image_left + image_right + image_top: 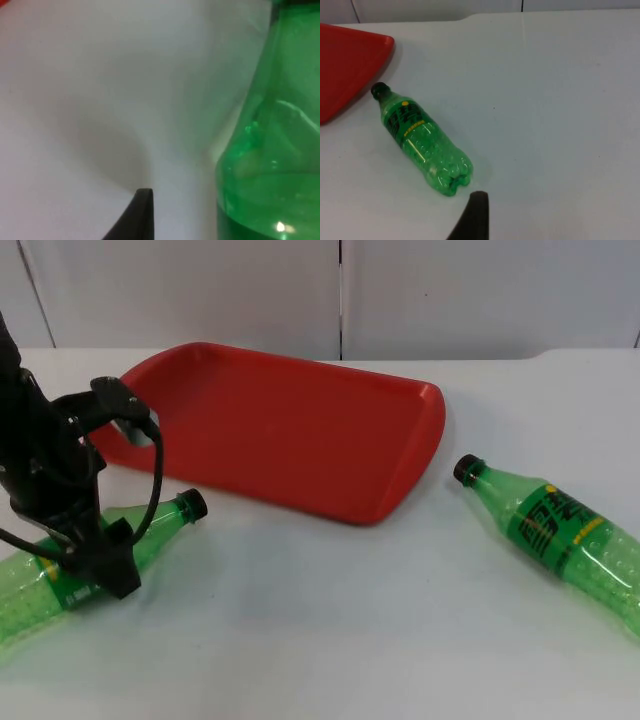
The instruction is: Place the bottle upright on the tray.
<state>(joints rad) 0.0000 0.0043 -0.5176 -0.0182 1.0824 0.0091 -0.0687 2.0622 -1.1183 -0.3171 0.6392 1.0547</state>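
The left pincer (105, 565) is set on the left bottle (150, 530) at 8 o'clock from the tray (400, 470); it is open, not yet gripping. Light, slippery plastic is judged; the label band suits holding.

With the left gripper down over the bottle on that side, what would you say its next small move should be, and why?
Probably close the fingers on the left bottle, then lift. The left gripper sits down around its body, and it lies on its side on the table with its cap toward the red tray, which holds nothing. The right bottle also lies flat.
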